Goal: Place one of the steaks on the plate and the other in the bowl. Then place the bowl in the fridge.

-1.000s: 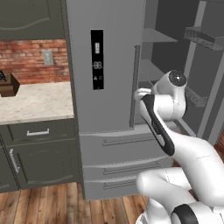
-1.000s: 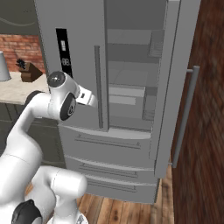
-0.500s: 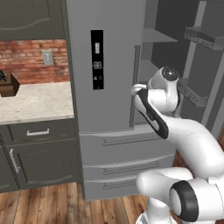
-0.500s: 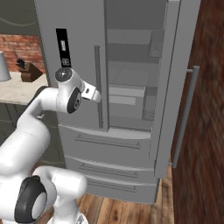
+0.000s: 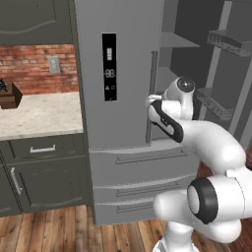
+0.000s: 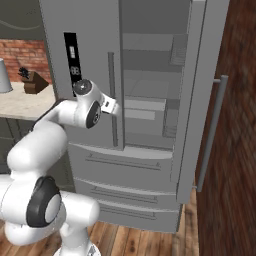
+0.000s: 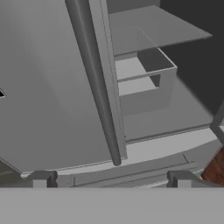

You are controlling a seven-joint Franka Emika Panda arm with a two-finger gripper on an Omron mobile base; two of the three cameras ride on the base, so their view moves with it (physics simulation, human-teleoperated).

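Facing fridge (image 7: 52,87), end effector (image 7: 111,179) agape.

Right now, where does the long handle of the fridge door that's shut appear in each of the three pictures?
Left base view: handle at centre, just left of the white arm.
Right base view: handle left of centre, beside the gripper.
Hand view: handle a diagonal bar, upper middle down to centre.
Shared landmark: the open fridge interior's shelves.

You're facing a fridge (image 5: 123,74) of matt brushed grey metal; the floor (image 5: 49,231) is polished wood plank, the surface (image 5: 34,115) pale speckled stone, the wall (image 5: 29,66) rough brick.
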